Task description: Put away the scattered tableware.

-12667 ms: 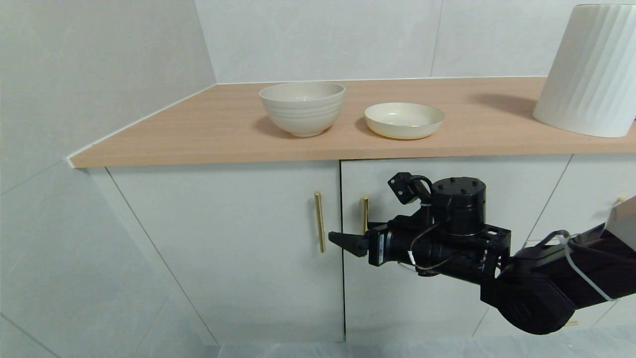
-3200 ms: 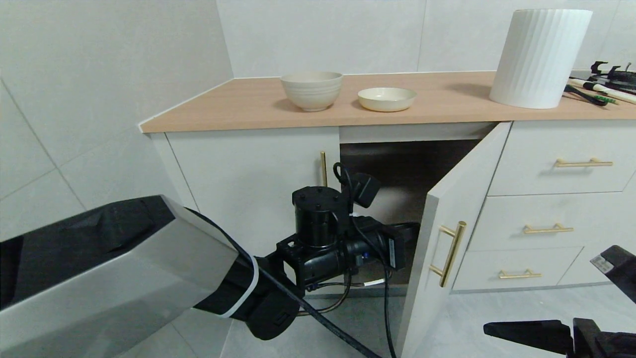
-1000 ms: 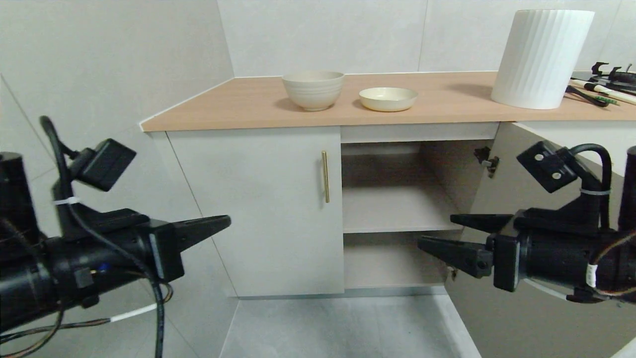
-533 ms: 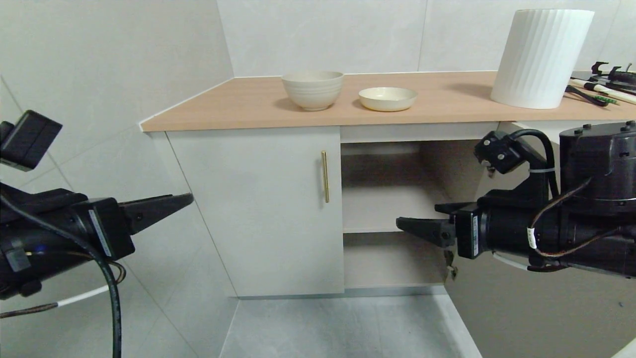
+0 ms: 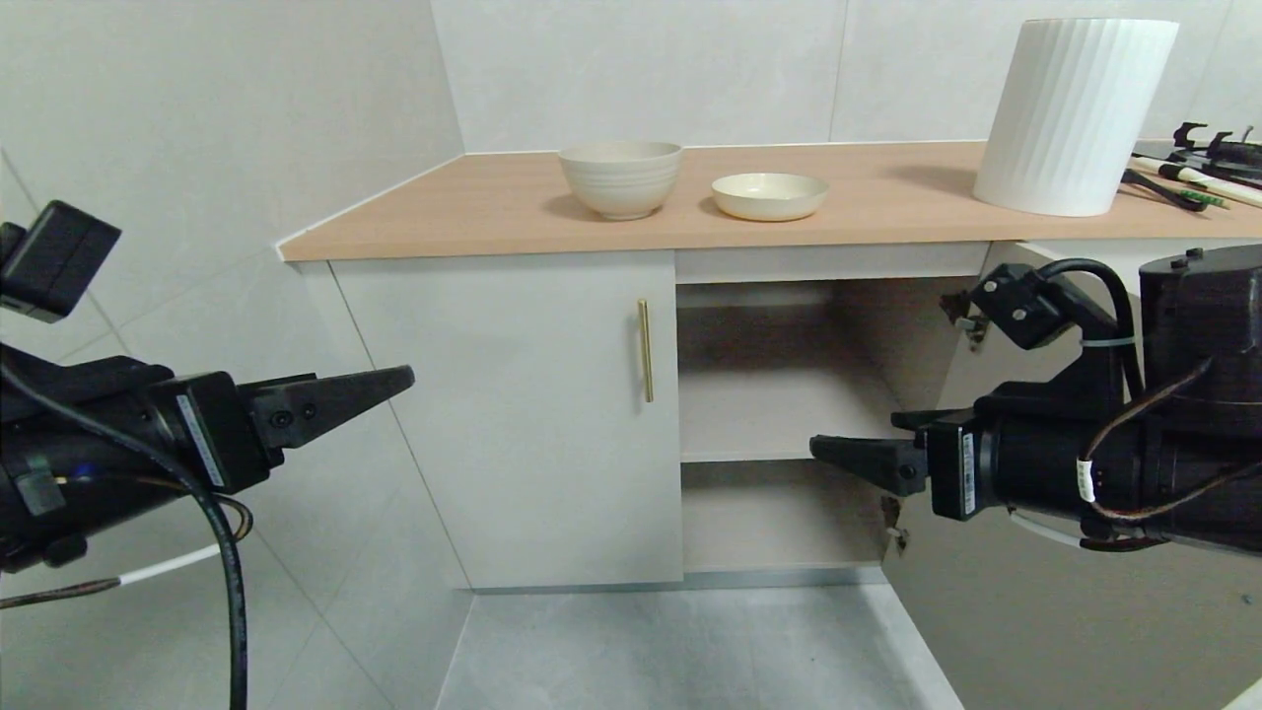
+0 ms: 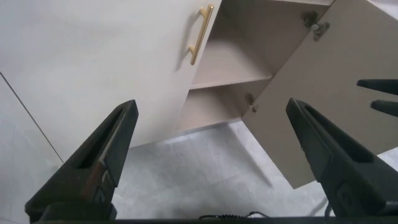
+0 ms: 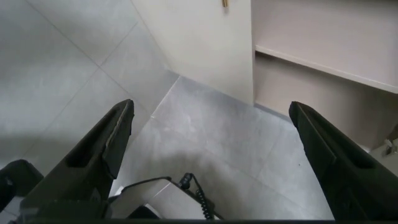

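A deep cream bowl (image 5: 621, 177) and a shallow cream plate (image 5: 770, 195) stand side by side on the wooden countertop (image 5: 473, 212). Below them the cabinet's right door (image 5: 971, 611) is swung wide, baring a shelf (image 5: 774, 414) with nothing on it. My left gripper (image 5: 389, 380) hangs open in front of the wall left of the cabinet. In front of the cabinet opening, at shelf height, my right gripper (image 5: 858, 439) is open too. The left wrist view has the left gripper (image 6: 211, 107) wide apart, facing the shelf (image 6: 233, 71). The right gripper (image 7: 211, 109) is spread above the floor.
A tall white ribbed cylinder (image 5: 1075, 113) stands on the right of the counter, with several utensils (image 5: 1198, 168) beyond it. The cabinet's left door (image 5: 513, 414) is closed, its brass handle (image 5: 644, 350) beside the opening. Grey floor (image 5: 670, 641) lies free in front.
The right cabinet door, closed at first, now stands fully open. Over the last second both grippers barely moved, and the right one stayed in front of the opening.
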### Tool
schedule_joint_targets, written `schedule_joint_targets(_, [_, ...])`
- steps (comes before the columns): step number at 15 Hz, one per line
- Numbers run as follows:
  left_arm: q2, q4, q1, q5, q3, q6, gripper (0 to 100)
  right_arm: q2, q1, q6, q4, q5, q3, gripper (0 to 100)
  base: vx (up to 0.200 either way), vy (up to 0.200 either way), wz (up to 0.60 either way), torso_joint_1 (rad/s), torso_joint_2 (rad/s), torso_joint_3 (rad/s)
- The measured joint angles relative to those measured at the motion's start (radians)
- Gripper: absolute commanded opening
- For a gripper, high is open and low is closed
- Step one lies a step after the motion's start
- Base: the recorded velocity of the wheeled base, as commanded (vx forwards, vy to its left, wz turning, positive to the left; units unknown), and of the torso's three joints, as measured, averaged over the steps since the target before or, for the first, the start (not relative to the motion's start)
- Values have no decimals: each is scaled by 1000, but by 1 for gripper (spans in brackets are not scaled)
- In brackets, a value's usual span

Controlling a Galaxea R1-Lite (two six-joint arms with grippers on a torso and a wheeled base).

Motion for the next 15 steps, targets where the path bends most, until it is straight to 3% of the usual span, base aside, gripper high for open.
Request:
schedule_joint_targets(4, [6, 1, 0, 7, 0, 1, 100, -15, 0, 0, 1, 0, 0, 100, 0, 0, 0, 0, 0, 0])
schedule_joint_targets(15, [10, 6, 0, 13, -3, 4, 100, -23, 4, -1, 3, 7, 6, 100, 200, 0, 0, 1, 2, 5])
